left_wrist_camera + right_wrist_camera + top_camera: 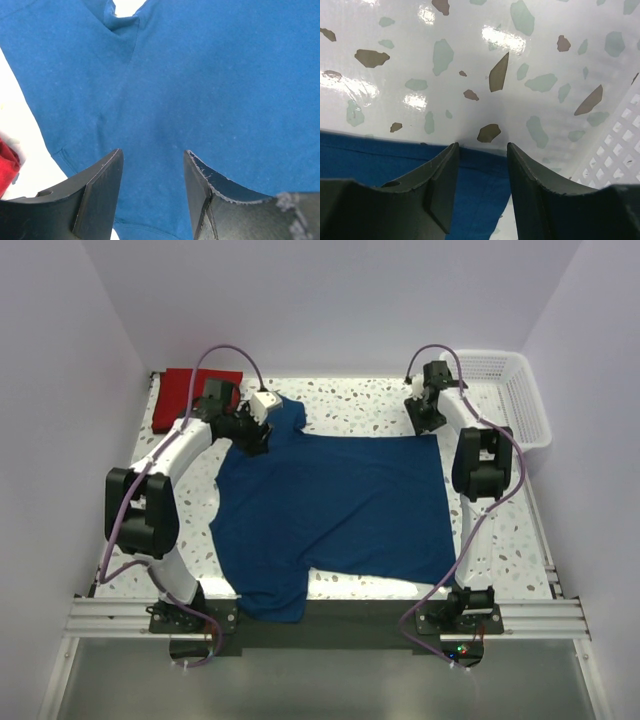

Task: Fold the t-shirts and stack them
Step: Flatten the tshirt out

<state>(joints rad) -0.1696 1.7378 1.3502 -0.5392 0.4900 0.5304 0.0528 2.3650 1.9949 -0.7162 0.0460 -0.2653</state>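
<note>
The navy blue t-shirt [335, 515] lies spread flat on the table. The red t-shirt [190, 395] lies folded at the far left corner. My left gripper [258, 438] is open over the shirt's far left shoulder; the left wrist view shows blue cloth [200, 85] between and below its fingers, and a bit of red [7, 165] at the left edge. My right gripper [432, 423] is open over the shirt's far right corner. The right wrist view shows the blue hem corner [480, 175] between its fingers.
A white lattice basket [515, 390] stands at the far right, its wall also in the right wrist view [615, 150]. The speckled tabletop [360, 405] shows beyond the shirt. Purple walls close in the sides and back.
</note>
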